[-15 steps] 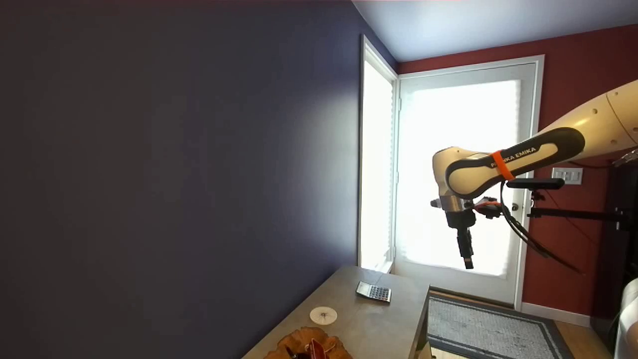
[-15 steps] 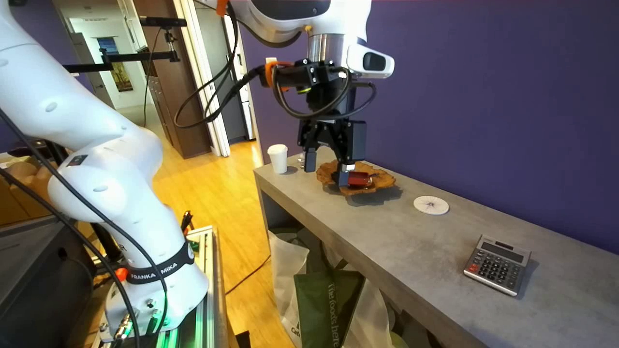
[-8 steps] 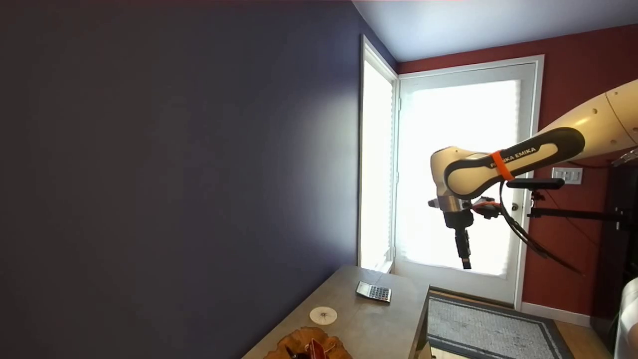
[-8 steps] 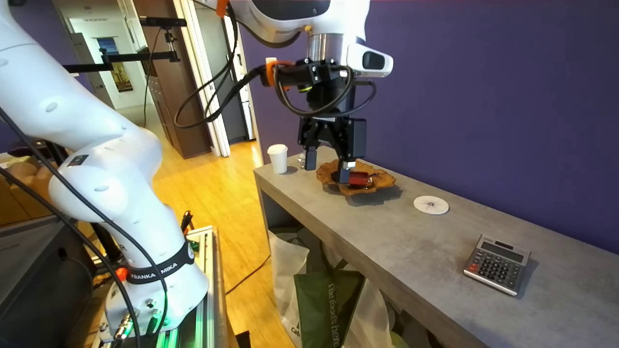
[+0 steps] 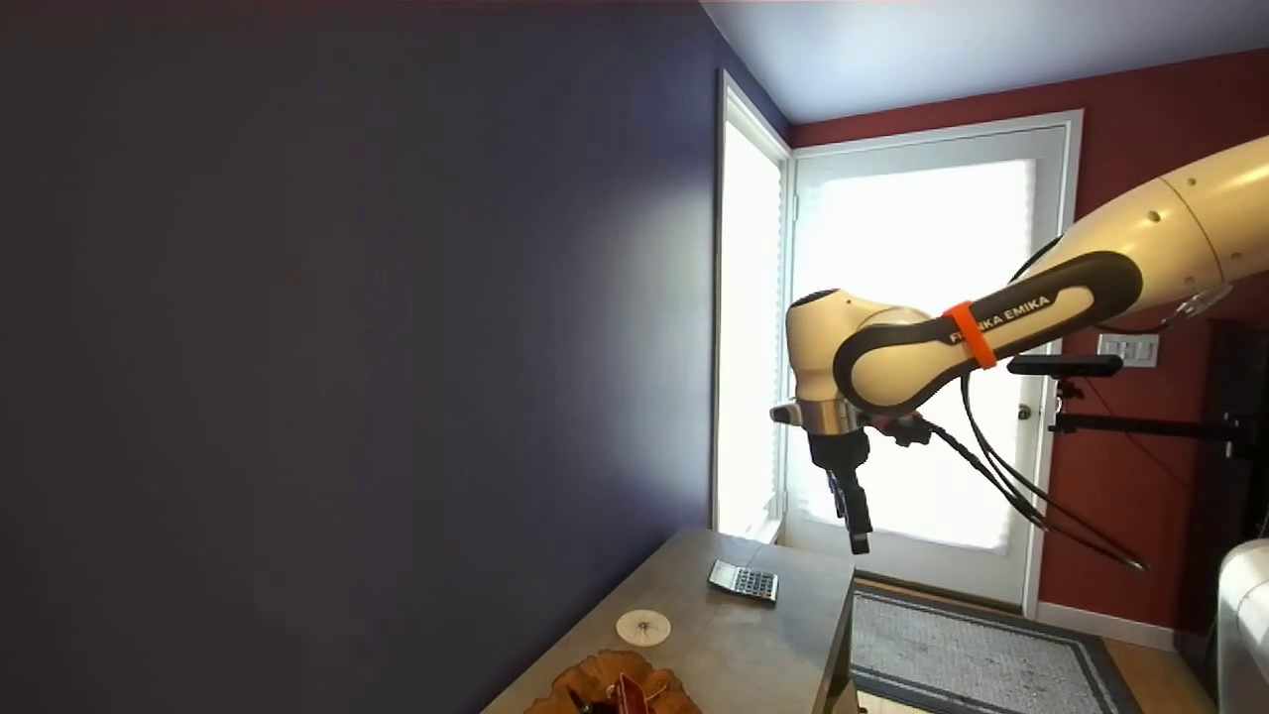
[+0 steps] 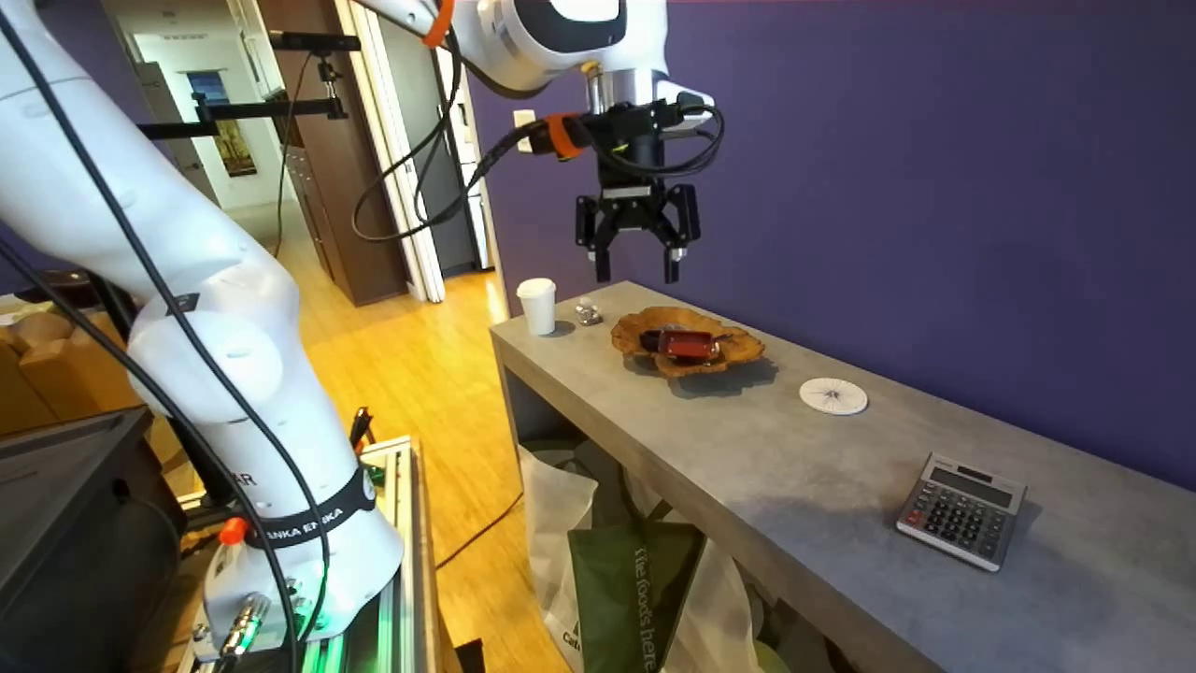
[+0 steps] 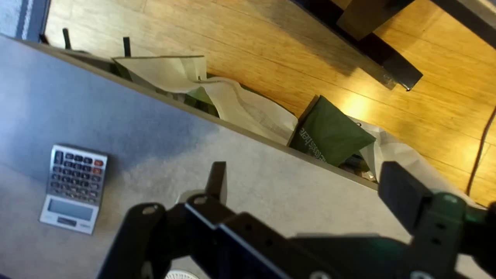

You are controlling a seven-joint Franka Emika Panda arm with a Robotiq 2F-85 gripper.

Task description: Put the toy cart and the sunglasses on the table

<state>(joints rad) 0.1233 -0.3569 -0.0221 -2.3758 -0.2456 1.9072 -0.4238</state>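
The grey table (image 6: 747, 449) runs along the purple wall. A brown wooden bowl (image 6: 635, 329) stands on it with a red object (image 6: 688, 345), likely the toy cart, inside. A dark item beside it (image 6: 650, 340) may be the sunglasses; its shape is too small to tell. The bowl's contents also show at the bottom edge of an exterior view (image 5: 631, 696). My gripper (image 6: 637, 269) is open and empty, high above the table. In the wrist view the gripper (image 7: 304, 166) has its fingers wide apart, with table surface and its front edge below; the bowl is out of that view.
A white round coaster (image 6: 833, 396) and a calculator (image 6: 962, 512) lie on the table. A white cup (image 6: 537, 307) and a small shiny item (image 6: 588, 311) stand at the table's end. Shopping bags (image 7: 329, 131) stand under the table. The wall (image 6: 934, 206) runs behind.
My arm has swung toward the wall and away from the camera that shows the bowl fully. The gripper stays open and no longer covers the bowl. The things on the table have not moved.
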